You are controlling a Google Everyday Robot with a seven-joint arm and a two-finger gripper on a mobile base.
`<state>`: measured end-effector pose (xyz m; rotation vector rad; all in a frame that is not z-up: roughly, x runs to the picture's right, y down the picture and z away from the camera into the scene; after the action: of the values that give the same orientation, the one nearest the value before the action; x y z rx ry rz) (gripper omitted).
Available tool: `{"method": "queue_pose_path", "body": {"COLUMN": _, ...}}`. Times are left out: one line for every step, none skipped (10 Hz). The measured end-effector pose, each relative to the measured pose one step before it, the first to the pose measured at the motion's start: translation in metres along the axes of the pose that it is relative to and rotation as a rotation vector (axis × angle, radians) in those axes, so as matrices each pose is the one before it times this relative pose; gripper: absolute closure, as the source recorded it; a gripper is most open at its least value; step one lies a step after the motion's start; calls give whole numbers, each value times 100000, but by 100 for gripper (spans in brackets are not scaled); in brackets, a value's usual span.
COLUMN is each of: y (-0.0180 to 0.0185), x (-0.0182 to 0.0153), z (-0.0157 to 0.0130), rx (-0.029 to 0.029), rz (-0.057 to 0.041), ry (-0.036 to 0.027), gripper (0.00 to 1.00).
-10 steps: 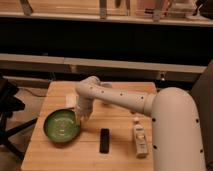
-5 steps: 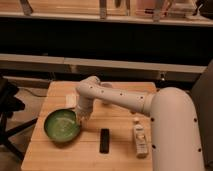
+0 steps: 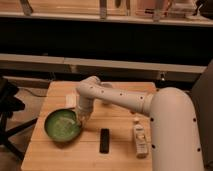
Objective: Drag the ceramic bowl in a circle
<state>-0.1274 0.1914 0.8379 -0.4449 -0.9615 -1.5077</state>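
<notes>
Dragging looks to be the step in hand. The gripper [image 3: 80, 120] is low at the right rim of the green ceramic bowl [image 3: 59, 126], with the arm bent down over it from the right. The bowl lies front-left on the wooden table [image 3: 118, 152]. The black block [image 3: 104, 140] is near its right side, not touching, and the small bottle [image 3: 140, 141] is further right. The gripper is closed, but I cannot tell whether it is clamped on the rim; contact looks likely but is unconfirmed. Judgement: the next move needs a steady curved sweep that keeps the bowl on the table and off the block.
</notes>
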Motion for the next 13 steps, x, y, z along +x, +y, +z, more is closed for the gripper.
{"method": "queue_pose_path", "body": {"y": 42, "x": -27, "z": 41, "rx": -94, "rz": -612, "ry": -22, "gripper": 100}}
{"method": "queue_pose_path", "body": {"y": 34, "x": -29, "z": 48, "rx": -70, "rz": -506, "ry": -41, "gripper": 100}}
{"method": "queue_pose_path", "body": {"y": 77, "x": -18, "z": 30, "rx": 37, "rz": -329, "ry": 45, "gripper": 100}}
{"method": "queue_pose_path", "body": {"y": 262, "x": -58, "z": -27, "rx": 88, "rz": 111, "ry": 67, "gripper": 100}}
{"method": "queue_pose_path", "body": {"y": 340, "x": -38, "z": -37, "rx": -19, "rz": 122, "ry": 91, "gripper": 100}}
{"method": "queue_pose_path", "body": {"y": 145, "x": 55, "z": -80, "rx": 83, "rz": 16, "ry": 205, "gripper": 100}}
{"method": "queue_pose_path", "body": {"y": -31, "x": 53, "z": 30, "rx": -219, "rz": -631, "ry": 134, "gripper": 100}}
{"method": "queue_pose_path", "body": {"y": 27, "x": -115, "z": 130, "rx": -432, "rz": -848, "ry": -74, "gripper": 100}}
{"method": "queue_pose_path", "body": {"y": -23, "x": -120, "z": 46, "rx": -119, "rz": -666, "ry": -15, "gripper": 100}}
{"method": "queue_pose_path", "body": {"y": -70, "x": -48, "z": 0, "rx": -16, "rz": -473, "ry": -30, "gripper": 100}}
{"method": "queue_pose_path", "body": {"y": 109, "x": -17, "z": 55, "rx": 33, "rz": -95, "ry": -135, "gripper": 100}}
{"method": "queue_pose_path", "body": {"y": 170, "x": 31, "z": -46, "rx": 74, "rz": 104, "ry": 95, "gripper": 100}}
{"method": "queue_pose_path", "body": {"y": 129, "x": 38, "z": 42, "rx": -132, "rz": -136, "ry": 46, "gripper": 100}}
